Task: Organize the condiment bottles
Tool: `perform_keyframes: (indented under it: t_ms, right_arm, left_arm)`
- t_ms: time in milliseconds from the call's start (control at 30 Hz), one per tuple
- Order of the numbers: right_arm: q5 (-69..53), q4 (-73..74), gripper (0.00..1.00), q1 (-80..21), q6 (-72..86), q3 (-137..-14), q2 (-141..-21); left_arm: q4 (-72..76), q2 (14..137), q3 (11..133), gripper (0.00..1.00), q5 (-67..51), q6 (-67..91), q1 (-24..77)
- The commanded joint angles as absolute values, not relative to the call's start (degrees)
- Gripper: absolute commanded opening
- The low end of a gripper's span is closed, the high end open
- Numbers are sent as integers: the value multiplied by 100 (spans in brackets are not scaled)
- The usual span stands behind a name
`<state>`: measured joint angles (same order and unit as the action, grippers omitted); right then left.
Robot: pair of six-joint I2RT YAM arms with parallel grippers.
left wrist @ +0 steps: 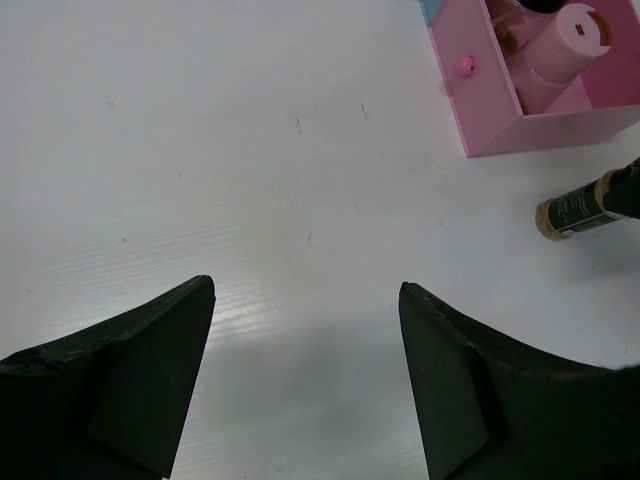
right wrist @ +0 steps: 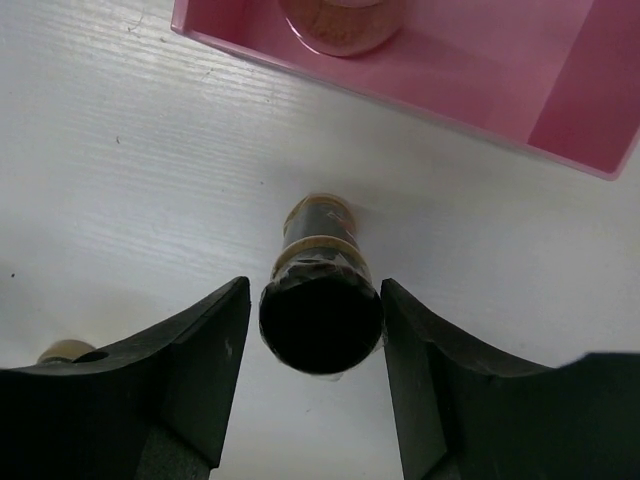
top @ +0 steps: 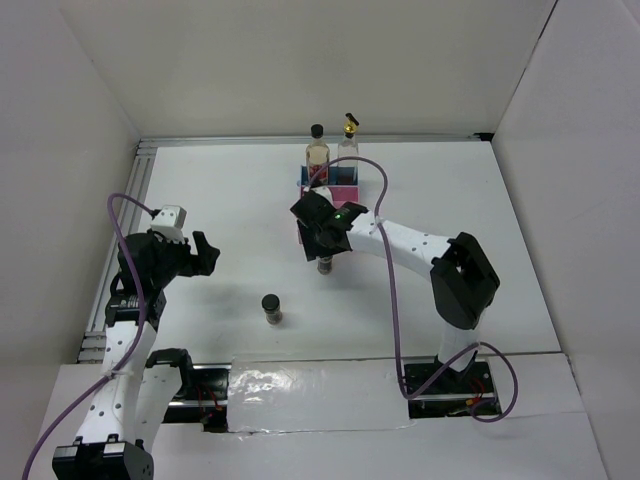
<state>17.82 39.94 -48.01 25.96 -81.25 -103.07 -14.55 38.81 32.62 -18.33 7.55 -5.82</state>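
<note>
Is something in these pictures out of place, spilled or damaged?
Nothing is spilled or damaged. One small black-lidded jar stands between the fingers of the right gripper, another black-lidded jar alone nearer the arms, both on the white table, outside the pink plastic tray.

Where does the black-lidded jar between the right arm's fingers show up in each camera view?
Top external: the black-lidded jar stands mid-picture, just below the pink tray.
Left wrist: the jar is at the right edge, under the tray.
Right wrist: the jar is central, between the fingers.
Shared landmark: the pink tray.
</note>
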Motion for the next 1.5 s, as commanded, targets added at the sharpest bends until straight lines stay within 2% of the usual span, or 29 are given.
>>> perform_keyframes:
  t_ms: [0, 100, 133, 233, 267, 367, 500, 667, 800, 967, 1333, 1467]
  right_arm:
    - [1828, 3718, 61, -4799, 2628, -8174, -10415]
    - [1933, 3683, 51, -4808, 2663, -8121, -10433]
    - [2012, 3691, 42, -4799, 2663, -8104, -10433]
    - [2013, 3753, 23, -4816, 2541, -8182, -10433]
    - [2004, 3770, 13, -4825, 2479, -8235, -10407]
    - [1899, 3911, 1, -4939, 2102, -8489, -10257]
    - [1582, 4349, 0, -4861, 1513, -9235, -9959]
    - [1502, 4851, 0, -4062, 1468, -9974, -9835]
    - [1363, 4633, 0, -3438, 1450, -10089, -9975]
    - [1362, 4220, 0, -3296, 1161, -10291, -10334]
    - [2153, 3963, 0, -3173, 1046, -10932, -11451]
    - [1916, 3762, 0, -3111, 1063, -10872, -11689]
  left_arm:
    - [-1292, 3823, 3331, 87, -1942, 765, -589]
    - [-1266, 3823, 3322, 87, -1925, 756, -589]
    - [-1266, 3823, 3314, 87, -1925, 756, -589]
    - [-1266, 3841, 3305, 87, -1907, 738, -589]
    - [-1257, 3841, 3305, 87, -1916, 730, -589]
    - [-1257, 3858, 3296, 87, -1925, 729, -589]
    - [-1222, 3894, 3287, 87, -1907, 703, -580]
    - [-1169, 3929, 3287, 87, -1907, 677, -589]
    - [-1178, 3937, 3305, 87, -1890, 677, -589]
    - [-1195, 3946, 3322, 87, -1855, 659, -589]
    - [-1239, 3964, 3358, 87, -1837, 668, -589]
    - [-1230, 3973, 3349, 87, -1819, 659, -589]
